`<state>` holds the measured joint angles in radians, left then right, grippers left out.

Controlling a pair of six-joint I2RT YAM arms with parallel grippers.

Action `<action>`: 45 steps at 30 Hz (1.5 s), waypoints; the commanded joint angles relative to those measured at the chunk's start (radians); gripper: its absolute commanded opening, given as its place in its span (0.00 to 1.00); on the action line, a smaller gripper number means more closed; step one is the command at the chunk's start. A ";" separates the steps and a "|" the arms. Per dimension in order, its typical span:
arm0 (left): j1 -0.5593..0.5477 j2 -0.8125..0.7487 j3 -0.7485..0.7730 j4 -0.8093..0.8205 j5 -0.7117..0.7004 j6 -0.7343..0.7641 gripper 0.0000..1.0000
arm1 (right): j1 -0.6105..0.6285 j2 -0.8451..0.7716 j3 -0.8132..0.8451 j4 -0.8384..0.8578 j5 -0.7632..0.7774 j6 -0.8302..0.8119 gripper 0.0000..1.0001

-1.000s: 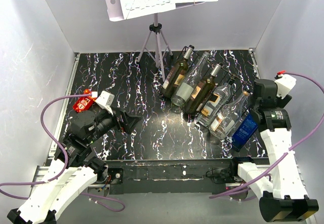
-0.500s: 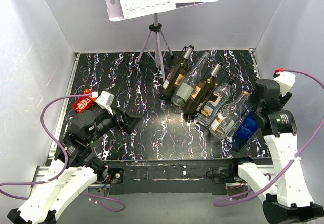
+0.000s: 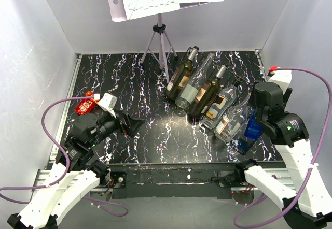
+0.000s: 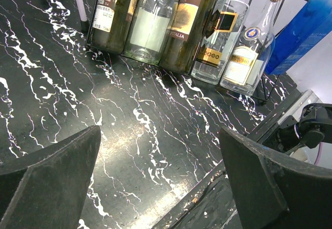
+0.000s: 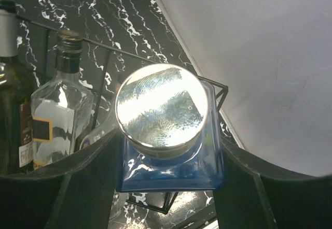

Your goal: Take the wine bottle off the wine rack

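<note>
The black wire wine rack (image 3: 239,79) stands at the right of the marbled table and holds several bottles leaning side by side. My right gripper (image 3: 259,119) is shut on the blue square bottle (image 3: 252,130) at the rack's right end, its fingers (image 5: 72,187) pressed on both sides just under the round silver cap (image 5: 158,106). The bottle is tilted up, and its base is still near the rack's corner (image 5: 220,91). My left gripper (image 3: 136,125) is open and empty over the table's left half. The left wrist view also shows the rack (image 4: 262,91) and the blue bottle (image 4: 306,32).
Dark green and clear bottles (image 3: 199,86) fill the other rack slots. A grey tripod music stand (image 3: 160,37) with sheet music stands at the back centre. A small red object (image 3: 85,106) lies at the left edge. White walls close in on three sides, the right wall close to my right arm.
My right arm has swung up and to the left with the blue bottle, tipping it more upright and lifting its neck off the rack. The left arm has not moved.
</note>
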<state>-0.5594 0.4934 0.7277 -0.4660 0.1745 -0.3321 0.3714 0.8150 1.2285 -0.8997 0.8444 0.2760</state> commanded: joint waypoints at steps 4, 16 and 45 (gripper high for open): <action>0.001 -0.007 0.001 0.004 0.011 0.007 0.98 | 0.107 -0.020 0.138 0.035 0.062 -0.098 0.01; 0.001 -0.001 0.001 0.006 0.014 0.010 0.98 | 0.296 0.044 0.359 -0.084 0.095 -0.028 0.01; 0.001 -0.107 0.012 -0.046 -0.240 -0.002 0.98 | 0.558 0.144 -0.135 0.959 -0.774 -0.150 0.01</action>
<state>-0.5594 0.4267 0.7277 -0.4976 0.0231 -0.3332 0.8768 0.9577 1.0550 -0.3626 0.1352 0.2214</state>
